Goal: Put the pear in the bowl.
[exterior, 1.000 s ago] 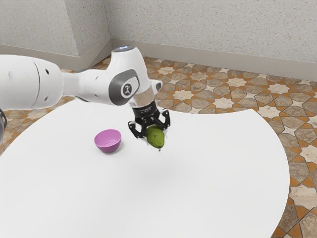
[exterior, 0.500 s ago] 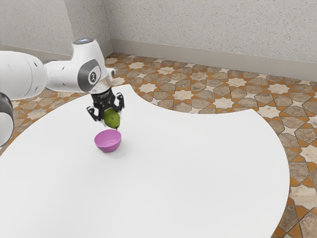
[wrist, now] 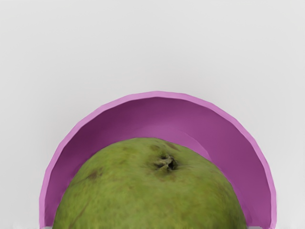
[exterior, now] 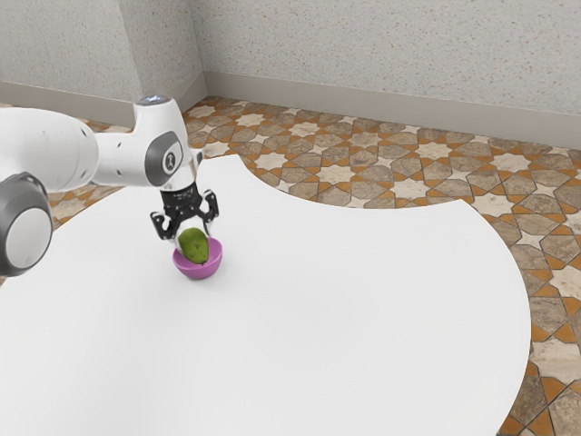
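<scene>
- The pear sits within the bowl, fingers apart astride it.
- I'd raise the gripper straight up, slowly, so neither side snags.

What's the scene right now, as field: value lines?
object: pear, green with brown marks
container: bowl, pink-purple, upright
pear_vs_bowl: lower part within the rim, top above it
pear_resting_on_bowl_floor: cannot tell
gripper: at the pear's upper part, over the bowl; gripper
grip_state: cannot tell
arm: white, enters from the exterior view's left; arm
surface: white table
floor: patterned tile
</scene>
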You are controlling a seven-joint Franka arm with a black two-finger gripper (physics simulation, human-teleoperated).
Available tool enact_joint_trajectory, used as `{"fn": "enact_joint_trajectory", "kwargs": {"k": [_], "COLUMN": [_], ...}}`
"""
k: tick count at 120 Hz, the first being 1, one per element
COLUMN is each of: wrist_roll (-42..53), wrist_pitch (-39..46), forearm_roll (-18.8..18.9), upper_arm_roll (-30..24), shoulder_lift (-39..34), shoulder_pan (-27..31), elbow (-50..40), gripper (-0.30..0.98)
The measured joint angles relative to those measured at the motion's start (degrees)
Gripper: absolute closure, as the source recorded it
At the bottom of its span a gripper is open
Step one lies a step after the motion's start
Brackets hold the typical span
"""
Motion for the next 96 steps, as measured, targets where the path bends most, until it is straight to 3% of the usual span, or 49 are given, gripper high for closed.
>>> {"fn": "enact_joint_trajectory", "kwargs": {"k": [23,46,57,75,96], "wrist_roll": [0.61,7.6,14.38,30.13,46.33], "wrist_pitch": [0.02,-6.94,-12.59,-20.49,-26.42], "forearm_roll": [-0.1,-0.14,-0.04,5.38,8.01], "upper_arm_roll": [-0.26,-0.35,-0.31,-0.79,-2.17], "shoulder_lift": [-1.83,-14.52,-19.95,-27.89,-31.17], "shoulder_pan": [-0.81,-3.96,-5.02,-6.6,-8.36], "elbow": [-0.71,-3.71,-3.74,-2.34,-1.14], "gripper": [0.07,0.03,0.02,0.01,0.0]}}
